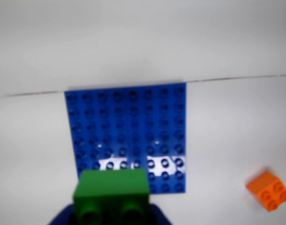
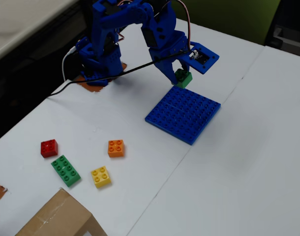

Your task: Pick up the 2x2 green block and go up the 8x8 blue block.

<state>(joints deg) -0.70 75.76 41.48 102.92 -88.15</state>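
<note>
The small 2x2 green block (image 1: pixel 112 197) is held in my gripper (image 1: pixel 110 220), whose blue jaws close on its sides at the bottom of the wrist view. In the fixed view the gripper (image 2: pixel 178 78) holds the green block (image 2: pixel 183 77) in the air just above the far edge of the 8x8 blue block (image 2: pixel 184 114). The blue plate (image 1: pixel 129 126) lies flat on the white table, filling the middle of the wrist view, with the green block over its near edge.
An orange 2x2 brick (image 1: pixel 269 190) lies right of the plate in the wrist view. The fixed view shows red (image 2: pixel 49 147), long green (image 2: pixel 66 170), yellow (image 2: pixel 101 177) and orange (image 2: pixel 116 147) bricks at lower left, and a cardboard box (image 2: pixel 59 219).
</note>
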